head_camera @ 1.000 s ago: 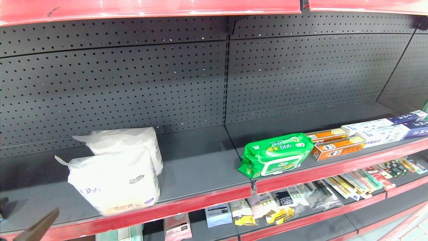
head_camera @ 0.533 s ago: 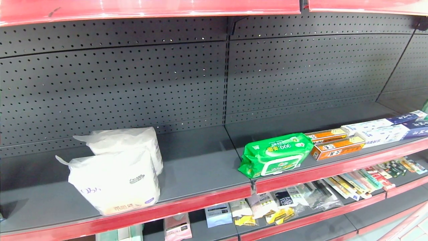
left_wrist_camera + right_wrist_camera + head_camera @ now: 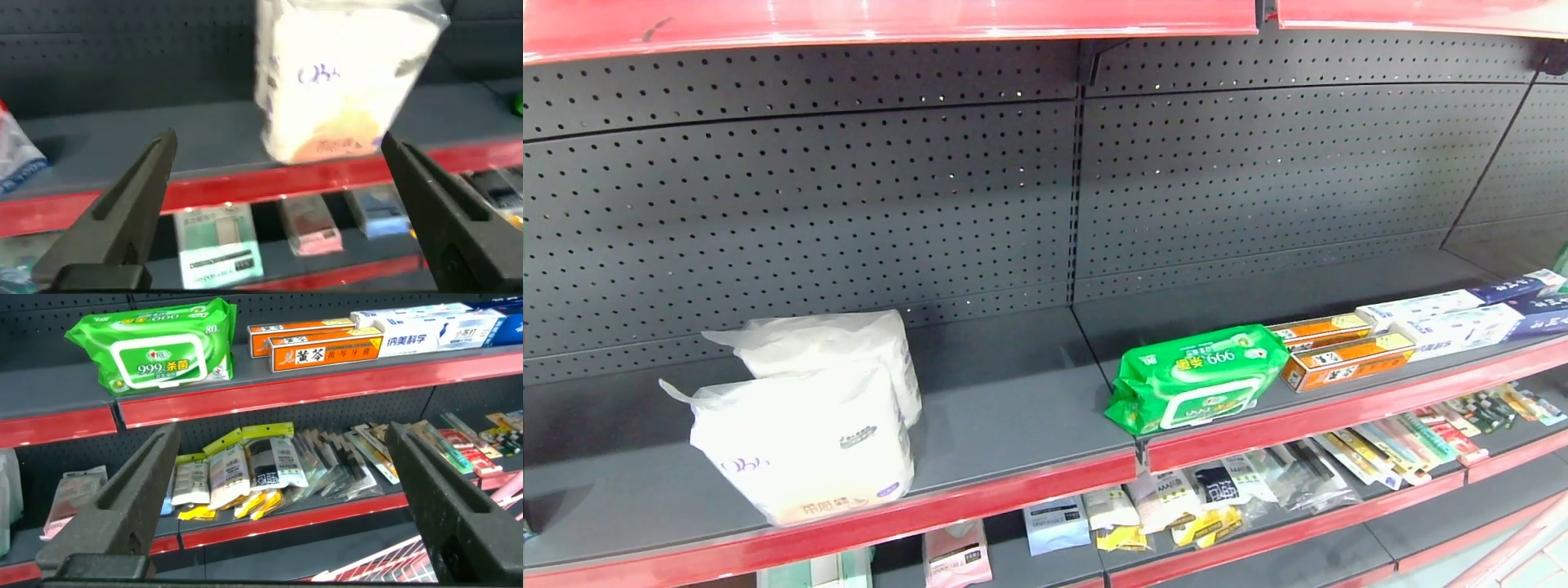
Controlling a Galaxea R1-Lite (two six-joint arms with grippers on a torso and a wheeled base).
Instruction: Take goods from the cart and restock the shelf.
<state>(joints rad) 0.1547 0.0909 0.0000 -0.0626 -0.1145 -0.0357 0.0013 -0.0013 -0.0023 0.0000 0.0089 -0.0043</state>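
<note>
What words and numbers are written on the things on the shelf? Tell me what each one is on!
"999": on the green wipes pack, on its white label and again along its top edge.
"80": at the same pack's corner.
Orange boxes: big characters, too blurred to read for sure.
White and blue boxes: "纳美科学" on the front white one.
White tissue pack: purple print, blurred.
Small packets below: too small.

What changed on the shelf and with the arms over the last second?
The left pincer drew back down and away from the lower left edge of the shelf. It is open and empty, facing the front white pack. Nothing was grasped or released. That pack, the white pack behind it, the green wipes pack and the orange boxes stayed put.
</note>
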